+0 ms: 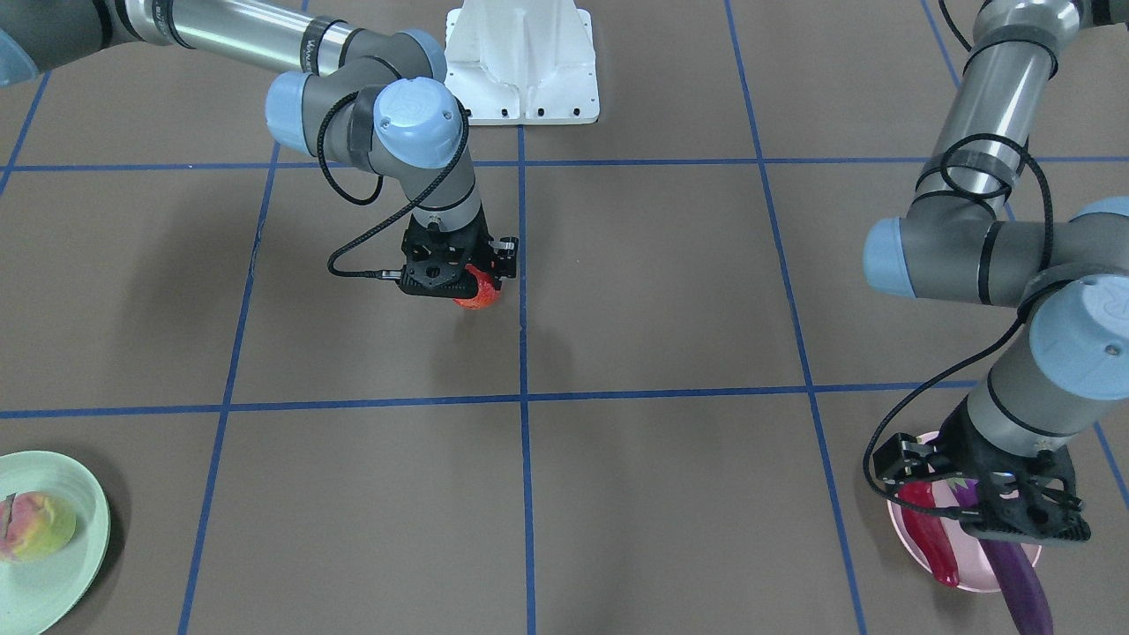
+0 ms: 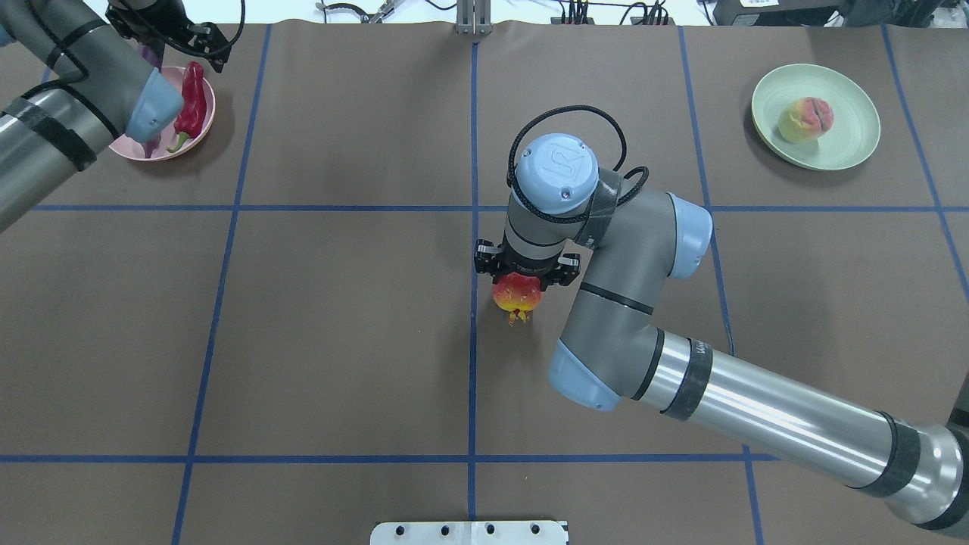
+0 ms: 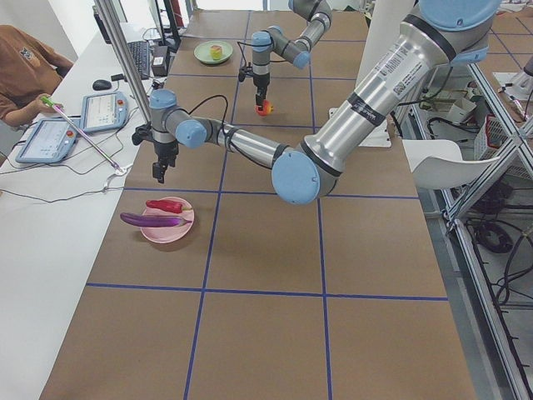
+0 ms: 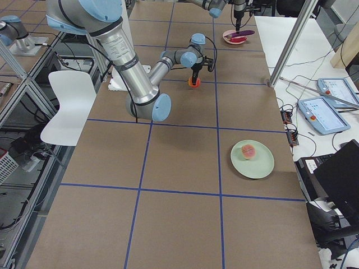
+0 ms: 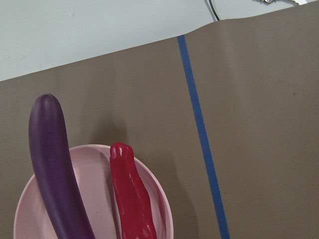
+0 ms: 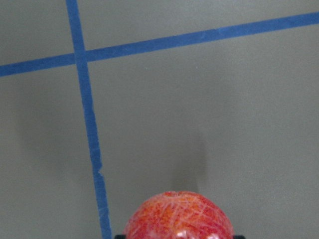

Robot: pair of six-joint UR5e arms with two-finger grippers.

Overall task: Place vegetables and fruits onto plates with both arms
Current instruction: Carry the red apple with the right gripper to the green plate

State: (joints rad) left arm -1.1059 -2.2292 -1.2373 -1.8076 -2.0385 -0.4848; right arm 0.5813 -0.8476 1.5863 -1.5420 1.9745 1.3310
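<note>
Now, right jaws clenched on red-orange fruit (image 2: 518,297). Below left jaws: pink plate (image 5: 99,174) with eggplant (image 5: 50,164), chili (image 5: 130,194); left jaws wide open.

I run this rig from afar and honestly it's a good-looking setup. The left arm (image 1: 997,88) and right arm (image 2: 757,412) are fat silver-grey tubes with darker grey elbow housings and round light-blue joint caps (image 2: 559,163). One cap has a logo pressed into it. Black bands (image 2: 685,378) wrap the shiny tubes, and the near arm in the left-side view wears a white sticker (image 3: 390,65) with black print. A thin black braided cable (image 1: 385,275) loops loosely around each wrist. The left claw (image 3: 158,172) and right claw (image 2: 518,286) are matte black, kinda skeletal. The white base block (image 1: 522,62) is chunky, with small dark screw holes along its edge.
</note>
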